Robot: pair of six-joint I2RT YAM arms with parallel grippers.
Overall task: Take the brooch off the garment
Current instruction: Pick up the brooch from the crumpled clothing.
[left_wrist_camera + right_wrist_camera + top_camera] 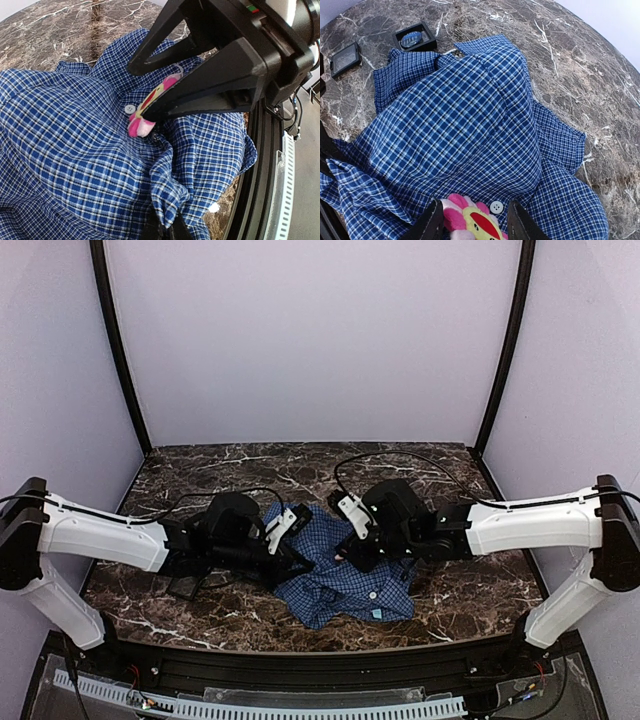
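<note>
**While straddling the brooch [470, 222]: mind the cloth**

Though seated between the fingers of the right pincer [476, 210], lies unclamped: jaws part-way apart, one finger against a pink petal. Fixed to the garment [470, 110] under those fingertips, white button [496, 206] just beside. Clenched on a shirt fold just short of them: left pincer [162, 231]. Likely hazards: nipping cloth or button with the petals; slipping off the soft flower; dragging the whole shirt on losing the left hold.
</note>
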